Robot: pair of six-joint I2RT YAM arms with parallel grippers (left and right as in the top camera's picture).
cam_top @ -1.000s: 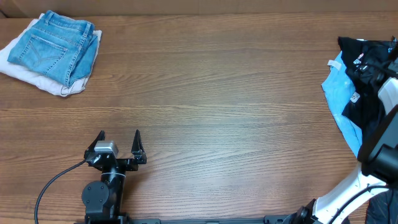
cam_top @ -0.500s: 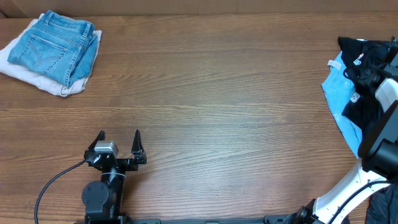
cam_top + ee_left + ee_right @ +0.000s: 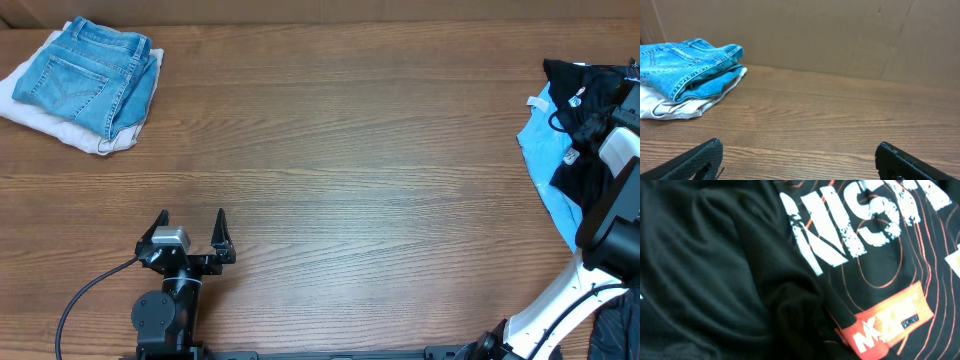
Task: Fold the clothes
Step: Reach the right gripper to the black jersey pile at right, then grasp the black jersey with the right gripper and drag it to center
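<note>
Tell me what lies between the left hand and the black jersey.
Bare wooden table, then a light blue cloth's edge, between left hand and jersey, shown in the overhead view.

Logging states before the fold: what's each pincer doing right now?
Left pincer: open, empty.
Right pincer: shut, down in the black orange-lined printed jersey; grip itself hidden.

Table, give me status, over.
Left hand open, idle at front edge. Right hand shut, down on the crumpled black sports jersey with orange contour lines and white lettering; grip unseen. Folded blue denim jeans far corner, not in the way.
</note>
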